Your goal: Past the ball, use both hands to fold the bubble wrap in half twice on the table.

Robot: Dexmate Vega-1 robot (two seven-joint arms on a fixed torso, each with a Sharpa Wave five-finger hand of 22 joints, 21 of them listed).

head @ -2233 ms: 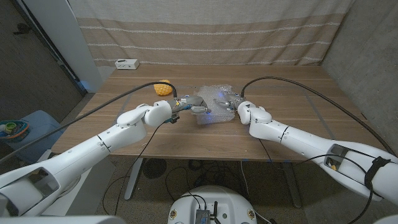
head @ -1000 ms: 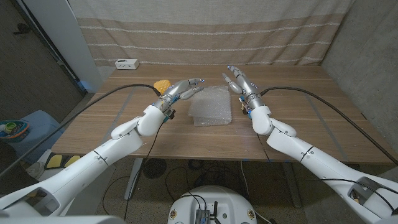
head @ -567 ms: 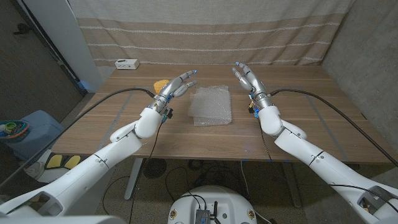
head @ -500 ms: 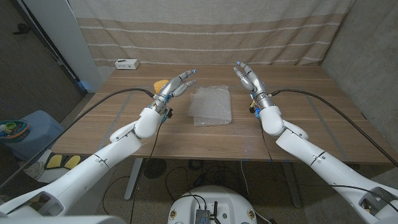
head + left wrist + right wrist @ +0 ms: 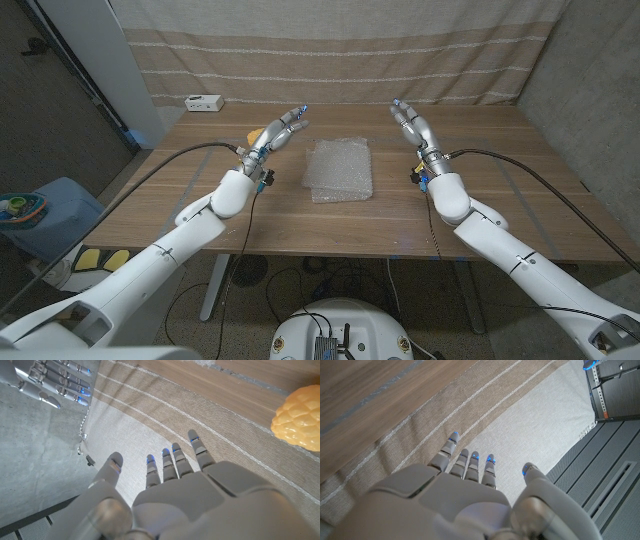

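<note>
The bubble wrap [image 5: 339, 169] lies folded into a compact rectangle near the middle of the wooden table [image 5: 480, 205], its long side running away from you, with neither of your hands touching it. Just past its far left corner sits the yellow ball [image 5: 261, 133], partly hidden behind your left hand [image 5: 275, 133] in the head view and seen as a knobbly yellow globe [image 5: 298, 418] from the left wrist. That left hand is raised above the table to the left of the wrap, fingers [image 5: 168, 461] straight and spread, gripping nothing. Your right hand [image 5: 416, 130] mirrors it on the other side, lifted clear of the surface, fingers [image 5: 469, 465] extended and apart, likewise empty. Both palms face roughly inward toward the wrap between them. A small white box rests at the far left edge of the table, against the striped beige curtain [image 5: 330, 55] that hangs behind. A blue chair [image 5: 38, 215] stands off the table's left side.
</note>
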